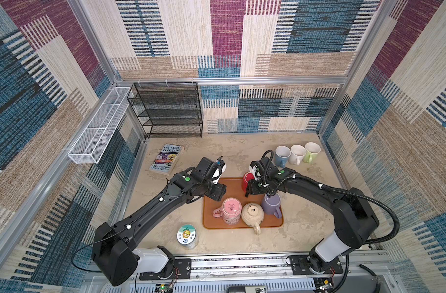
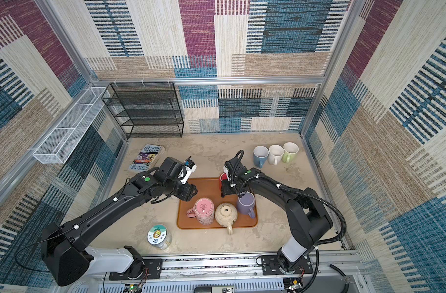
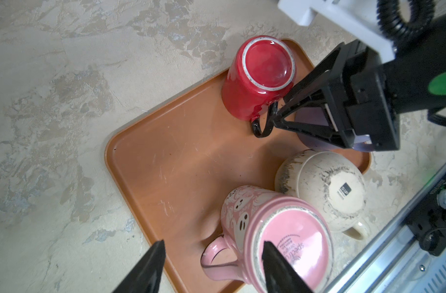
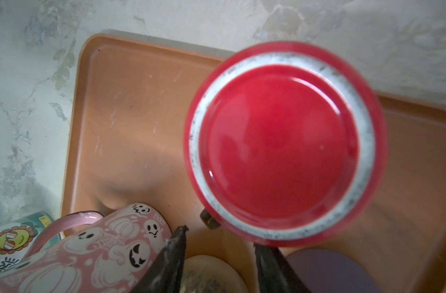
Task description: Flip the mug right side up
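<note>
Nearby, at the table's [image 1: 217, 152] front edge, a jar with a sunflower lid [image 1: 186, 234] stands at about 7 o'clock from the orange tray [image 1: 232, 187]. Along the tray's near side three mugs sit bottom-up in a row: a pink mug [image 1: 231, 210] at 7 o'clock, a cream mug [image 1: 252, 214] at 6 and a purple mug [image 1: 271, 204] at 4. The left hand [image 3: 213, 244] hangs over the pink mug's edge at the tray's 9 o'clock side, fingers spread wide and holding nothing. Farther in, the red mug [image 1: 246, 177] stands upside down in the tray's 1 o'clock corner, base up, its black handle [image 3: 261, 129] turned toward the cream mug. The right hand [image 3: 279, 111] reaches down there with its fingers apart, one on each side of that handle; whether they touch it I cannot tell. Beyond the tray, a book [image 1: 166, 158] lies at 10 o'clock, and a blue mug [image 1: 282, 154], a white mug [image 1: 296, 154] and a green mug [image 1: 311, 151] stand upright together at 1 o'clock. Farthest back, at 11 o'clock, a black mesh rack [image 1: 171, 111] stands against the wall.
</note>
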### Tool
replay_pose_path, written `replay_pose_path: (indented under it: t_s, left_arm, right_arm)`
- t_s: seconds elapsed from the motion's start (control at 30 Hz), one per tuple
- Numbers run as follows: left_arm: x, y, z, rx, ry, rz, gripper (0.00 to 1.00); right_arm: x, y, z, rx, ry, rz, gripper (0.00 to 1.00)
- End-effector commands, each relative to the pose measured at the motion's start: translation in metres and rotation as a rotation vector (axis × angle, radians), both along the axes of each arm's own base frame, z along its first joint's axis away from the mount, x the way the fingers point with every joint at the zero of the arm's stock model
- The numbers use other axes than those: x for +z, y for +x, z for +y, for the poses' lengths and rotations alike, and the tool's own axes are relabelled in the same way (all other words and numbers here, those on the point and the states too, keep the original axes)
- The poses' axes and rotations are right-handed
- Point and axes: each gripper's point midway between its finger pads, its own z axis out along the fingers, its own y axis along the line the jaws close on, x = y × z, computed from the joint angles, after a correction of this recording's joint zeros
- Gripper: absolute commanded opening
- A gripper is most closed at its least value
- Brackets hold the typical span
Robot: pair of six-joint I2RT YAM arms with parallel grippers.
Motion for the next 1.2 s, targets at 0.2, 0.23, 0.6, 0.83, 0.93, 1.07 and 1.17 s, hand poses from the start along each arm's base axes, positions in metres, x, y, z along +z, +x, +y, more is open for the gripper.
replay_pose_path:
  t_s: [0.2, 0.23, 0.6, 0.83, 0.93, 1.07, 1.17]
  left_arm:
    - [0.004, 0.004, -0.018, -0.05, -0.028, 0.047, 0.66]
    - [0.005, 0.005, -0.021, -0.054, -0.035, 0.051, 0.65]
    - [-0.014, 0.018, -0.057, -0.081, -0.006, 0.15, 0.59]
    - [-0.031, 0.02, -0.083, -0.109, 0.057, 0.146, 0.59]
    - [-0.044, 0.022, -0.091, -0.118, 0.09, 0.151, 0.59]
    - [-0.057, 0.027, -0.099, -0.119, 0.115, 0.166, 0.57]
    - [-0.063, 0.031, -0.107, -0.122, 0.129, 0.159, 0.56]
  right_arm:
    - [0.038, 0.007, 0.02, 0.052, 0.124, -0.078, 0.55]
    - [0.045, 0.006, 0.019, 0.055, 0.13, -0.091, 0.56]
    - [0.097, 0.01, -0.042, -0.081, 0.343, -0.181, 0.59]
    - [0.101, 0.014, -0.079, -0.186, 0.4, -0.223, 0.62]
    - [0.101, 0.014, -0.086, -0.207, 0.41, -0.237, 0.62]
    - [0.104, 0.013, -0.092, -0.21, 0.415, -0.254, 0.6]
    - [0.101, 0.012, -0.093, -0.207, 0.407, -0.249, 0.59]
